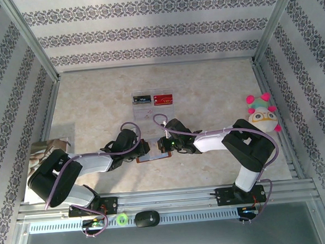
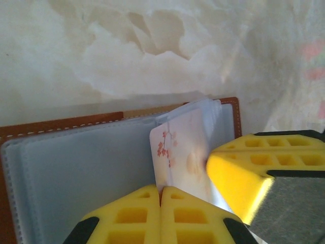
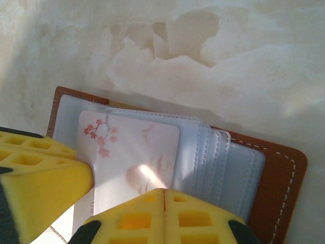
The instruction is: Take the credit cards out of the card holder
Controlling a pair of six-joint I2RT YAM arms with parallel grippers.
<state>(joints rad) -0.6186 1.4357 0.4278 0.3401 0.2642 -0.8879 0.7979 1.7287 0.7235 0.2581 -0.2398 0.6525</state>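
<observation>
1. Left pincer (image 2: 161, 203), fingers pressed together, sits at a blossom-print card's (image 2: 180, 147) edge.
2. Right pincer (image 3: 163, 203), also closed, meets it there.
3. Both arms stretch low, angled inward.
4. Brown wallet (image 3: 280, 173) lies open mid-table, sleeves (image 3: 218, 152) fanned.
5. Red card (image 1: 162, 99) and black card (image 1: 141, 99) lie farther back.

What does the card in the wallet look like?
On the pale table, find the open brown card holder at the near middle. Its card is whitish with red blossoms, unlike the black card and red card farther back.
</observation>
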